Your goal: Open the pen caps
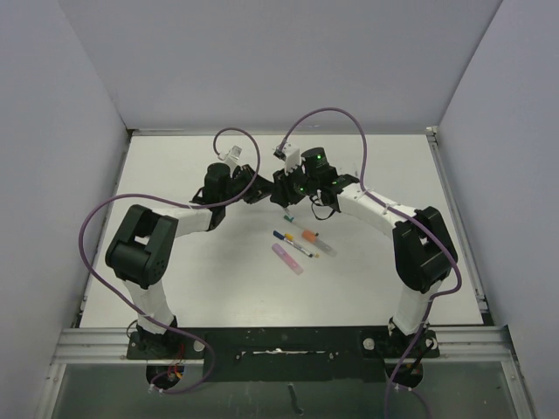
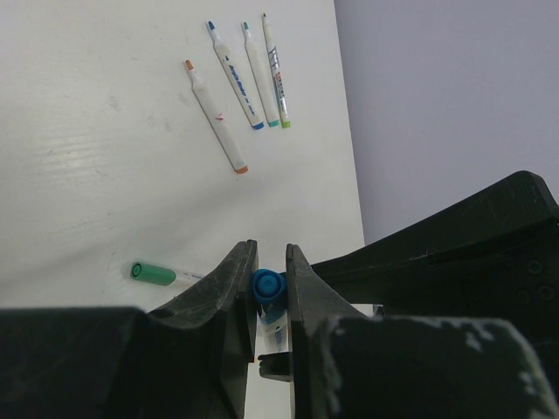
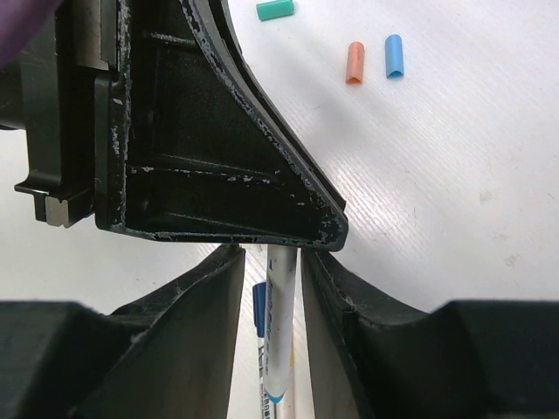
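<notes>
My left gripper [image 2: 270, 248] is shut on the blue pen cap [image 2: 268, 285], seen end-on, with the pale pen body [image 2: 271, 321] below it. In the right wrist view that pen body [image 3: 281, 332] runs between the fingers of my right gripper [image 3: 272, 253]. The jaws stand around it, slightly apart, with a slit of table showing on the left side. The two grippers meet mid-table in the top view, left [image 1: 260, 188] and right [image 1: 283, 185]. Loose teal [image 3: 275, 10], orange [image 3: 355, 62] and blue [image 3: 394, 56] caps lie on the table.
A green-capped pen [image 2: 154, 273] lies left of my left fingers. Several uncapped pens [image 2: 234, 78] lie side by side further off. A blue-capped pen [image 3: 259, 310] lies in front of my right gripper. Pens and an orange piece [image 1: 308, 236] lie in front of the grippers.
</notes>
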`<state>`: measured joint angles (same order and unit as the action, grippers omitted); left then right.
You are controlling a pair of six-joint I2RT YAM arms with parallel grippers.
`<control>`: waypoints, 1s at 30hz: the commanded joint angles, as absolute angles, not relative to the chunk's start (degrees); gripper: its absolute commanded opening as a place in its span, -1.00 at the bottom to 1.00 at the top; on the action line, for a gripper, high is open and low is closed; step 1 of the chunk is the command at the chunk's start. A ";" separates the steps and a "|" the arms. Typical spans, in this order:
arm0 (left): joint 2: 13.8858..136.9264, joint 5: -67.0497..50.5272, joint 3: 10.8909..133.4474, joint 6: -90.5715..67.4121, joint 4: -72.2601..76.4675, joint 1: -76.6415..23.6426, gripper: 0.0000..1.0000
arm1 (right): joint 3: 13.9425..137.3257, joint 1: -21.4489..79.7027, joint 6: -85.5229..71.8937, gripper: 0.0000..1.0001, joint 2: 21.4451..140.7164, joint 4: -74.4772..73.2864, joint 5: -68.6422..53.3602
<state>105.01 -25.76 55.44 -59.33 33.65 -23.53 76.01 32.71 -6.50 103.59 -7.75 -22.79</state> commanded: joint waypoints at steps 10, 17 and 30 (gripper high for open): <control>100.76 -25.93 56.13 -58.88 36.73 -23.81 -1.00 | 76.15 33.06 -6.59 -0.41 102.97 -5.52 -23.21; 100.20 -25.85 55.94 -58.82 36.61 -23.73 -1.00 | 76.11 33.12 -6.57 -0.43 103.61 -5.69 -22.99; 99.93 -24.29 55.94 -58.97 36.26 -20.12 -1.00 | 74.95 32.95 -5.63 -1.00 102.22 -7.56 -21.36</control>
<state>104.05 -25.85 55.29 -59.37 33.65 -23.11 75.92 32.71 -6.48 103.83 -7.75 -22.13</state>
